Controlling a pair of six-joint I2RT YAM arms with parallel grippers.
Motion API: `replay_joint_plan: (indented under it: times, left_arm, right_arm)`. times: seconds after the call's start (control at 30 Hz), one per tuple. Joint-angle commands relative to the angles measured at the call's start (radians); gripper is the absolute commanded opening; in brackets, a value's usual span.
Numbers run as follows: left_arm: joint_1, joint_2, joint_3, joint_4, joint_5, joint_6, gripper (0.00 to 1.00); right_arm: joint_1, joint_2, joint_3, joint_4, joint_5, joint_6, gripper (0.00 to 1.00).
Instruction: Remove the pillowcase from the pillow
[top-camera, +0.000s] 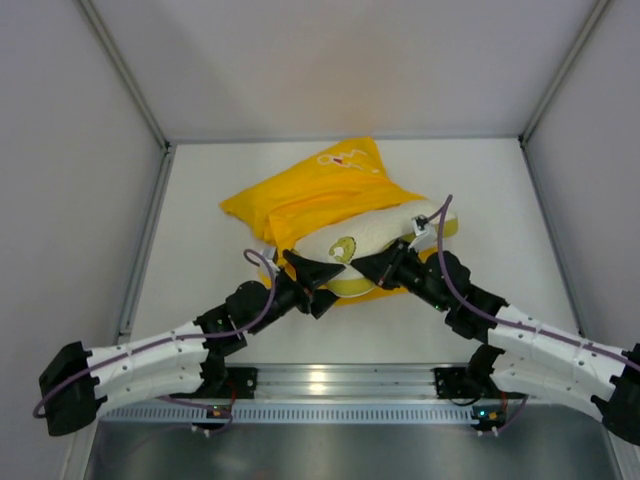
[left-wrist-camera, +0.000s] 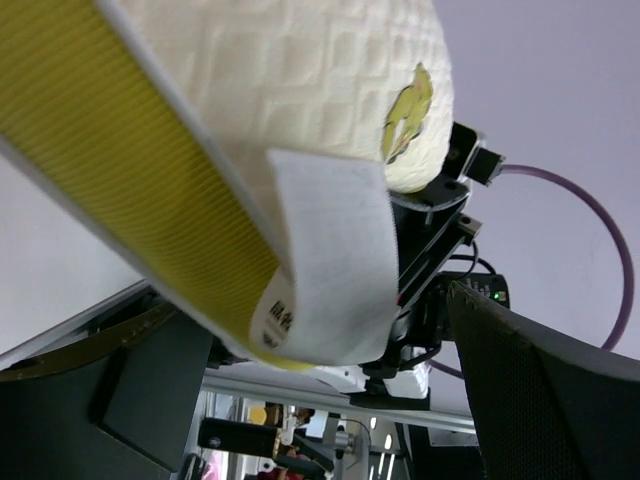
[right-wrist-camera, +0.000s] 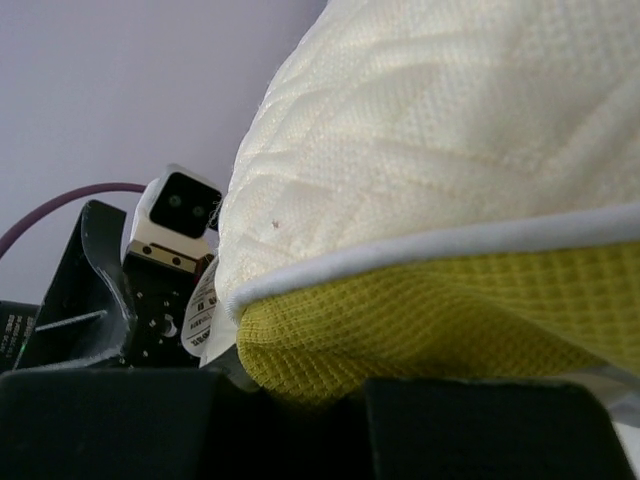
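Observation:
The cream pillow (top-camera: 372, 232) lies mid-table, its far end still inside the bright yellow pillowcase (top-camera: 305, 195), which is bunched behind and left of it. My right gripper (top-camera: 380, 267) is shut on the pillow's near edge; in the right wrist view the yellow-green mesh side band (right-wrist-camera: 450, 310) is pinched between the dark fingers (right-wrist-camera: 490, 430). My left gripper (top-camera: 310, 273) stands open at the pillow's near left corner. In the left wrist view the pillow (left-wrist-camera: 300, 80) and its white tag (left-wrist-camera: 335, 260) hang above the wide-apart fingers (left-wrist-camera: 540, 390).
Grey walls enclose the white table (top-camera: 200, 220) on three sides. A metal rail (top-camera: 330, 378) carrying both arm bases runs along the near edge. The right arm's purple cable (left-wrist-camera: 615, 260) loops beside the pillow.

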Motion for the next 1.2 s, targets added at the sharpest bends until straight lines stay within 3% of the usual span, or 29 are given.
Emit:
replay_joint_plan:
  times: [0.0, 0.23, 0.3, 0.33, 0.37, 0.4, 0.43, 0.5, 0.6, 0.77, 0.9, 0.97, 1.03, 1.17]
  left_arm:
    - [-0.003, -0.067, 0.005, 0.031, -0.071, -0.012, 0.99]
    - [-0.001, -0.081, 0.029, -0.063, -0.102, -0.001, 0.99]
    - [-0.001, -0.059, 0.045, -0.052, -0.099, 0.019, 0.93]
    - [-0.001, -0.049, 0.051, -0.046, -0.096, 0.030, 0.82]
    - [0.000, -0.040, 0.052, -0.038, -0.095, 0.037, 0.64]
    - [0.002, -0.031, 0.054, -0.033, -0.093, 0.044, 0.08]
    - [0.014, -0.031, 0.052, -0.053, -0.090, 0.038, 0.00]
    - [0.035, -0.061, 0.028, -0.066, -0.076, 0.036, 0.00]
    - [0.098, -0.194, -0.015, -0.170, -0.073, 0.031, 0.00]
    - [0.241, -0.483, 0.028, -0.571, -0.111, 0.102, 0.00]
    - [0.278, -0.566, 0.133, -0.765, -0.157, 0.175, 0.00]
    - [0.276, -0.560, 0.211, -0.849, -0.161, 0.221, 0.00]
    - [0.276, -0.558, 0.244, -0.879, -0.150, 0.231, 0.00]
    - [0.276, -0.558, 0.278, -0.895, -0.127, 0.232, 0.00]
  right_arm:
    - [0.073, -0.006, 0.024, 0.154, 0.022, 0.003, 0.00]
    - [0.197, 0.035, 0.106, 0.133, 0.075, -0.021, 0.00]
    - [0.216, 0.064, 0.134, 0.119, 0.065, -0.037, 0.00]
    - [0.220, 0.069, 0.137, 0.110, 0.064, -0.041, 0.00]
    - [0.225, 0.072, 0.139, 0.107, 0.064, -0.054, 0.00]
    - [0.225, 0.072, 0.148, 0.096, 0.061, -0.061, 0.18]
    - [0.224, 0.069, 0.157, 0.073, 0.065, -0.071, 0.40]
    - [0.225, 0.054, 0.206, -0.097, 0.113, -0.095, 0.74]
    - [0.224, 0.002, 0.229, -0.338, 0.174, -0.124, 0.89]
    - [0.225, -0.217, 0.183, -0.536, 0.174, -0.121, 0.95]
    - [0.225, -0.423, 0.122, -0.776, 0.309, -0.003, 0.91]
    - [0.224, -0.527, 0.068, -0.809, 0.384, 0.018, 0.90]
    - [0.224, -0.555, 0.039, -0.826, 0.417, 0.044, 0.88]
    - [0.222, -0.392, 0.051, -0.826, 0.459, 0.028, 0.86]
